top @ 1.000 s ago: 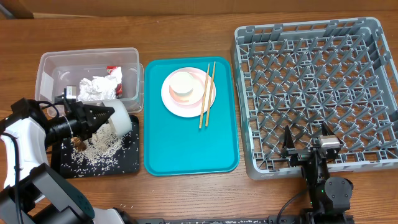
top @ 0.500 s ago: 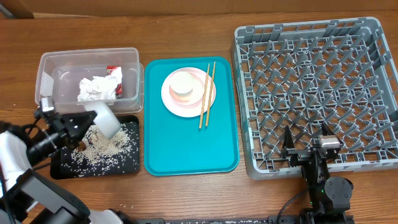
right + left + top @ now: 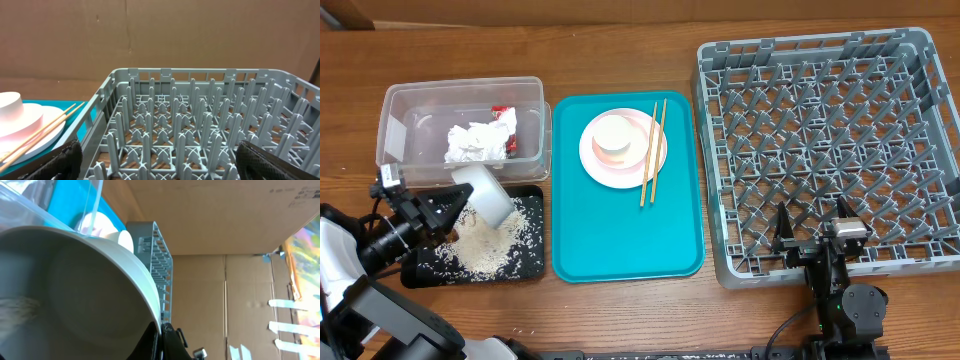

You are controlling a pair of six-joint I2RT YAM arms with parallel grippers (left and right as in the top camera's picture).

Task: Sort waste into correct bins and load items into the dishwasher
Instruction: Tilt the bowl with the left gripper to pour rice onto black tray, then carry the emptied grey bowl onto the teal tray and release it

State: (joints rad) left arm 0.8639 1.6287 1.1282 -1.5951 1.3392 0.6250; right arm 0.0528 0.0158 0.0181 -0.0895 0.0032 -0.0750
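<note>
The left arm (image 3: 338, 245) has glossy white shell links joined by black cylindrical joints. Its left gripper (image 3: 455, 203) is black with tapered triangular fingers, and a small pale camera block (image 3: 389, 176) sits behind it. The right arm (image 3: 850, 300) is all black, with rounded housings, a silver-grey block (image 3: 847, 229) and a thin black cable (image 3: 790, 322). The right gripper (image 3: 812, 228) has matte pointed fingers (image 3: 62, 160).

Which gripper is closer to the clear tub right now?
Left. The left gripper, holding the bowl tilted over the black tray, is just in front of the clear tub. The right gripper is far off, at the dish rack's near edge.
</note>
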